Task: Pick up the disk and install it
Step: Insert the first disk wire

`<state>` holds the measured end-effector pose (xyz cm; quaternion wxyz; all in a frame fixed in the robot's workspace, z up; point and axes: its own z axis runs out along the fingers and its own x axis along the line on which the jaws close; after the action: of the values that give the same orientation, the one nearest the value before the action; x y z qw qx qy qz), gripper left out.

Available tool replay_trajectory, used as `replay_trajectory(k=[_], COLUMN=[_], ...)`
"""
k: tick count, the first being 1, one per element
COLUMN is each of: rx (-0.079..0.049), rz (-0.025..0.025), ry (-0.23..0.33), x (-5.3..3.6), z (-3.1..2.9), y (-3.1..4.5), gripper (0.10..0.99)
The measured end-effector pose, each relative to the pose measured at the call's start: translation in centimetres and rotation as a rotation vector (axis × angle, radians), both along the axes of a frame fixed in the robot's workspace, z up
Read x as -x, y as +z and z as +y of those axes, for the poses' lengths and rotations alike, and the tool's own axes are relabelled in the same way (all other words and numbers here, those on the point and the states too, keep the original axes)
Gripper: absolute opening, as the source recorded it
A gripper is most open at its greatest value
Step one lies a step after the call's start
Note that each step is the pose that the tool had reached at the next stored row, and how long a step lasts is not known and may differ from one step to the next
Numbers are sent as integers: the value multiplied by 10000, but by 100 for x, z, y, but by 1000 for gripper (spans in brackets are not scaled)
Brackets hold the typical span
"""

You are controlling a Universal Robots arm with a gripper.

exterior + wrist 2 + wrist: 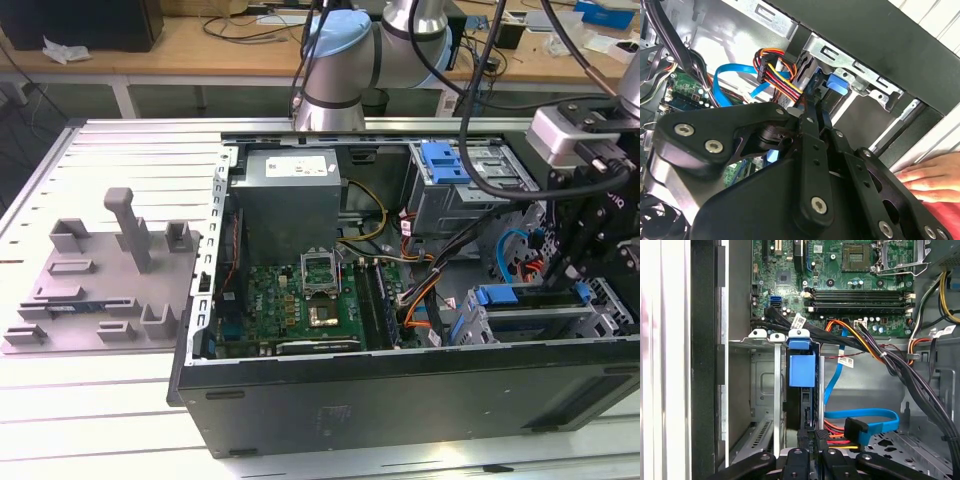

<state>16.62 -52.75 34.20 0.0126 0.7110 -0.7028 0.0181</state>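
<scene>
Disk [801, 375] on edge in the drive cage [774, 390] at the corner of the open case [400, 400], blue carrier end facing the motherboard, silver body mostly hidden betw. cage walls. Gripper [812, 432] right at disk's near end; fingers [814, 107] drawn close together, clamped on the thin edge by the look of it, though actual contact partly hidden. Likely fairly heavy for its size, rigid metal, no flex; plastic carrier lighter and w/ some give, so prob. prone to snapping if twisted. Smooth flat faces, so slippery under a light pinch. Sensitive to knocks and drops, so gentle handling needed. Best hold prob. across the narrow edges or the carrier frame, square to the slot, not on the label face. SATA cable [860, 422] and power wires just beside the cage: snag risk. Person's hand [932, 175] resting outside the case wall.
</scene>
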Motion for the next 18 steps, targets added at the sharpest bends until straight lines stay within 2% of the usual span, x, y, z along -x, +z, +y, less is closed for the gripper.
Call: replay_trajectory(k=[15,16,17,18], rx=[-5,-9,-2,-1], rz=[1,2,1,0], ry=[-2,-4,-7,-9], x=[0,1,1,1], z=[0,0,0,0], y=[-30,-24,-9,3], gripper=[165,180,235,235])
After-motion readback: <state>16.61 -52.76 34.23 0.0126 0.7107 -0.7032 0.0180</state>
